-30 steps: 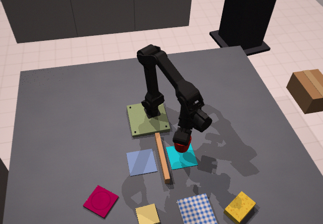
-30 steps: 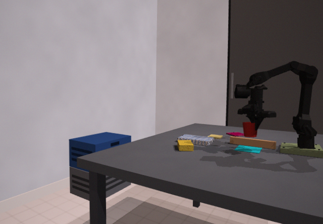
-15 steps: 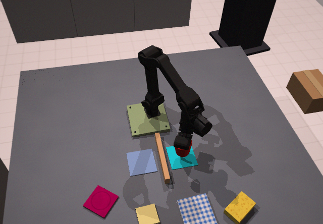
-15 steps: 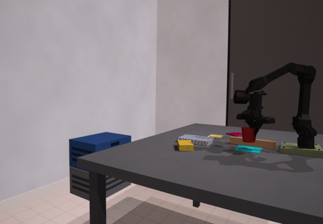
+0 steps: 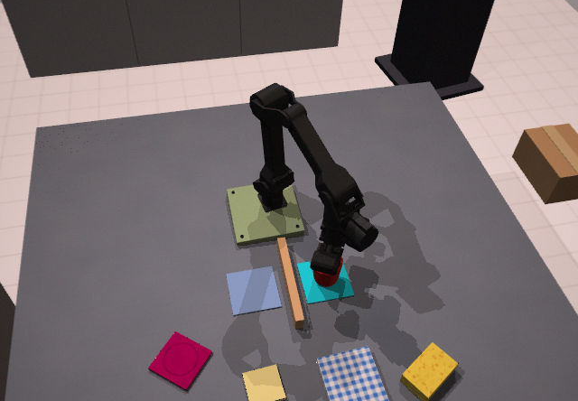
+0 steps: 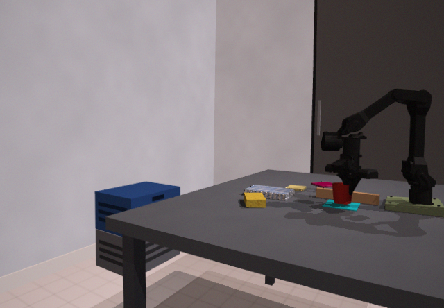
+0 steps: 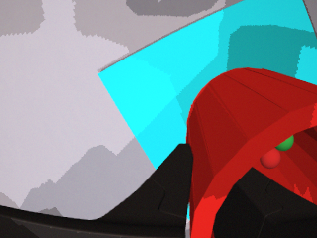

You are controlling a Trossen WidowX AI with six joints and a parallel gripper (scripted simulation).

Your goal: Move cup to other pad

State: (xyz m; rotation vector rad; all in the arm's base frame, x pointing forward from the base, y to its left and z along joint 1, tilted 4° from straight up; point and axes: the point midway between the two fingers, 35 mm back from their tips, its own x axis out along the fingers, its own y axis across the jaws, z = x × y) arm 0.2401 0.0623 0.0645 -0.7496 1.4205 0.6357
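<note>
The red cup stands upright on or just above the cyan pad; I cannot tell whether its base touches. It shows from the side in the exterior view, over the cyan pad. My gripper is shut on the cup's rim from above. In the wrist view the cup holds a green marble and a red marble, with the cyan pad beneath. The pale blue pad lies left of the wooden bar.
A wooden bar lies between the two pads. The arm's green base plate is behind them. A magenta tile, a yellow tile, a checked cloth and a yellow sponge lie near the front edge.
</note>
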